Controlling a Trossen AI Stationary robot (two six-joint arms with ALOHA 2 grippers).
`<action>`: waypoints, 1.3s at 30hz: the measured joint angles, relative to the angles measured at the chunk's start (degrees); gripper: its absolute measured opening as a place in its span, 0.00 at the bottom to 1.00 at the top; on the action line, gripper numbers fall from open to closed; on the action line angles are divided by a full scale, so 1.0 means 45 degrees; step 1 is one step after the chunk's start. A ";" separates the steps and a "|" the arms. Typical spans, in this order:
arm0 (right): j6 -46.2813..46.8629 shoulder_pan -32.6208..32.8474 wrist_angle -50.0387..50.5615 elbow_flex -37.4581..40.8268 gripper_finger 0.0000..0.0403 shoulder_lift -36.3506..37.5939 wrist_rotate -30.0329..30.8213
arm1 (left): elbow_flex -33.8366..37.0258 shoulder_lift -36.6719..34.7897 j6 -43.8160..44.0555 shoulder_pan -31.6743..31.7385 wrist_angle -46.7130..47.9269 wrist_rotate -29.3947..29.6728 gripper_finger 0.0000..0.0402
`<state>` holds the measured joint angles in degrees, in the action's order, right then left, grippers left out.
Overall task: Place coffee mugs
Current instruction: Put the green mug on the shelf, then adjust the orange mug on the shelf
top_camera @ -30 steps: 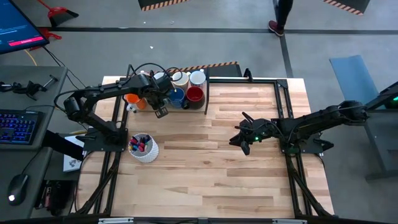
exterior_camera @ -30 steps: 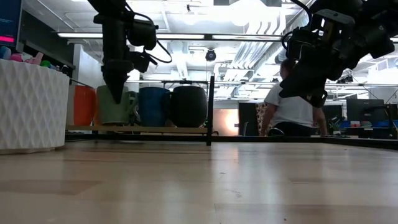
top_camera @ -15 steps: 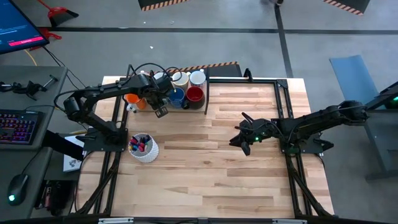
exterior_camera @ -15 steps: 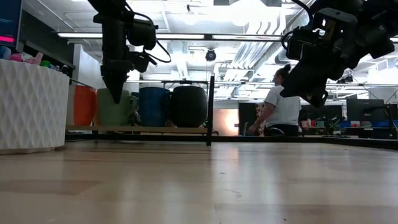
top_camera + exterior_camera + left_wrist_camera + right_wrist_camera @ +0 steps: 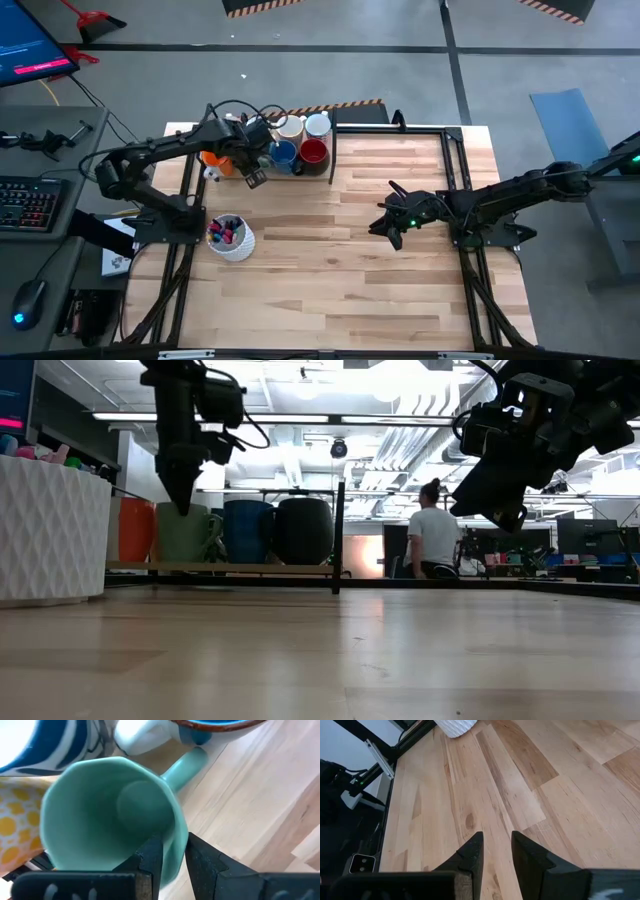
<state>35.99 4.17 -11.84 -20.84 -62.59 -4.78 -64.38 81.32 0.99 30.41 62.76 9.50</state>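
Our left gripper point(image 5: 172, 857) has risen slightly, fingers narrowly straddling the green mug's point(image 5: 107, 815) rim, seemingly gripping it; the right gripper point(image 5: 495, 851) waits, narrowly parted, empty.

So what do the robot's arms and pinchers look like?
Both arms are dark, almost black, built from jointed segments. The left arm has thin black cables looping over its wrist. The right arm shows a small green light near its wrist. Each ends in two flat, dark, blocky fingers: the left gripper and the right gripper.
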 joint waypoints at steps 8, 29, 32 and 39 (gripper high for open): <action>-0.0045 -0.0001 0.0001 0.0000 0.20 -0.0003 0.0000 | 0.0000 -0.1273 0.0374 -0.0013 -0.0006 0.0010 0.17; -0.0094 -0.0001 0.0057 0.0000 0.20 -0.0005 0.1417 | 0.0005 -0.2937 0.2488 -0.4012 -0.6667 -0.1632 0.17; -0.0094 0.0004 0.0201 0.0000 0.20 -0.0005 0.1535 | 0.0000 -0.2836 0.2729 -0.4942 -0.7595 -0.1627 0.17; 0.0007 0.0004 0.0631 0.0000 0.20 -0.0005 0.1082 | 0.0005 -0.2918 0.3103 -0.6246 -0.3837 -0.0320 0.17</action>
<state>36.02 4.19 -9.00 -20.84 -62.61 0.09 -64.36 68.18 14.96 2.31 45.50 8.06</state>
